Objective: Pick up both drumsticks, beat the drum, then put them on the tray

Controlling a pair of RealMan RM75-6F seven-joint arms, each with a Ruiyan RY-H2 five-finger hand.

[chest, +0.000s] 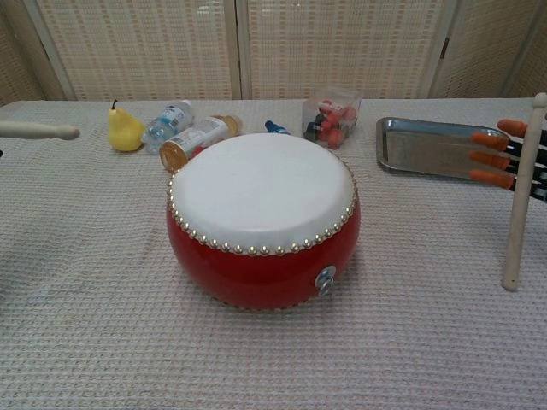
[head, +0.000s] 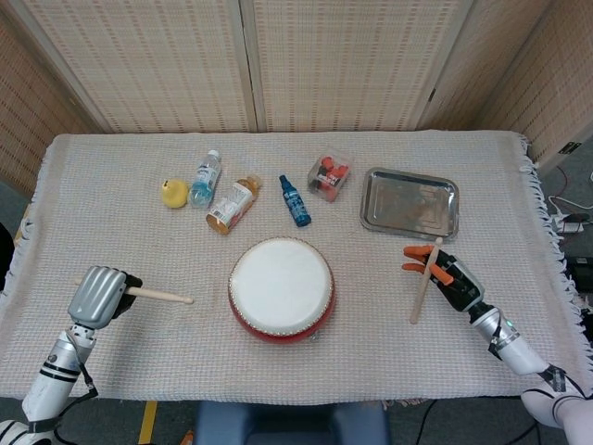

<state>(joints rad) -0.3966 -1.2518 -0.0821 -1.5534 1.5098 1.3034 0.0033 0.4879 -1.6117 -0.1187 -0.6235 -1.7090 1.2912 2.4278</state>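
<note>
Fingers (head: 102, 286) of left hand (head: 95, 295) curl round left stick (head: 159, 296), axis level, tip toward drum (head: 282, 288). Right hand (head: 448, 278) pinches right stick (head: 424, 281), near-upright, right of drum, near tray (head: 410, 202).

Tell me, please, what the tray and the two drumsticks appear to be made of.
Tray: likely metal, shiny silver with reflections. Left drumstick and right drumstick: probably bare wood, pale tan and matte.
</note>
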